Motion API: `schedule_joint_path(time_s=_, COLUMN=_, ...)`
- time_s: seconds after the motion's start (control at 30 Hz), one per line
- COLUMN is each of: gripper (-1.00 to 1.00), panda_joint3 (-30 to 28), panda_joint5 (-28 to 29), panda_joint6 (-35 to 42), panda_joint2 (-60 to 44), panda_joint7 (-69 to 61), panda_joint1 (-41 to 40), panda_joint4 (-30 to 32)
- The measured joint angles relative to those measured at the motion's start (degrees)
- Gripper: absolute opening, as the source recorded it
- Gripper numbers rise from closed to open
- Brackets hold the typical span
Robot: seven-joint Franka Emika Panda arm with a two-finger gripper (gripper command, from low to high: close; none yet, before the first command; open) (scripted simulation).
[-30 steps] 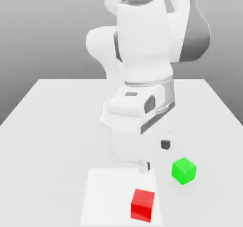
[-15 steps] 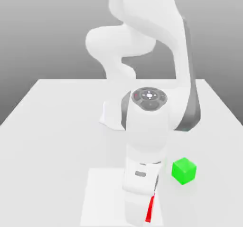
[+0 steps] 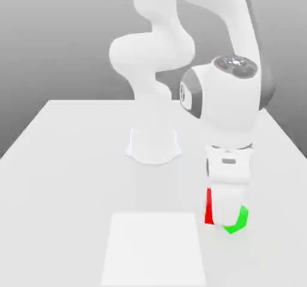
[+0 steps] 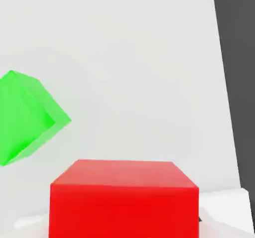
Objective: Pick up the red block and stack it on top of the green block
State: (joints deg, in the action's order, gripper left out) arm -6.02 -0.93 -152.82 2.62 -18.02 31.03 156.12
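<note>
Your table [image 3: 72, 160] is the largest thing here: a flat white surface under a grey backdrop, with a lighter white square patch [image 3: 154, 247] lying on it toward the near edge in the exterior view.

The white Panda arm [image 3: 156, 51] rises from its round base [image 3: 153, 146] near the table's middle, loops up and over, and comes down on the exterior view's right. Its wrist and hand [image 3: 228, 172] point straight down, just past that patch's right edge.

You cannot make out the gripper's fingers in the exterior view, since the hand body covers them. The gripper is holding the red block.

The red block [image 4: 124, 199] sits close under the hand camera, square-on, with its top face and one side face visible. In the exterior view you see it as a thin red sliver [image 3: 208, 206] at the left edge of the hand.

The green block [image 4: 25, 117] rests on the table, rotated relative to the red one, off to one side of it. In the exterior view its green corner [image 3: 238, 221] peeks out below the hand on the right, very near the red sliver; whether the two touch cannot be told.
</note>
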Motion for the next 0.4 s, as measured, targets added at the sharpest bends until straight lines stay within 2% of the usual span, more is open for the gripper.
schedule_joint_path(time_s=0.1, gripper=-1.0, panda_joint3=2.3, panda_joint5=1.4, panda_joint6=-0.9, panda_joint2=3.6, panda_joint7=2.8, panda_joint1=1.9, panda_joint4=4.0)
schedule_joint_path(time_s=0.3, gripper=-1.0, panda_joint3=2.6, panda_joint5=-0.2, panda_joint6=-11.2, panda_joint2=-6.3, panda_joint7=2.0, panda_joint1=2.9, panda_joint4=4.3)
schedule_joint_path(time_s=0.33, gripper=1.0, panda_joint3=2.7, panda_joint5=-0.4, panda_joint6=-12.4, panda_joint2=-7.5, panda_joint7=1.9, panda_joint1=2.8, panda_joint4=4.3)
schedule_joint_path(time_s=0.4, gripper=1.0, panda_joint3=2.7, panda_joint5=-0.4, panda_joint6=-12.4, panda_joint2=-7.5, panda_joint7=1.9, panda_joint1=2.8, panda_joint4=4.3)
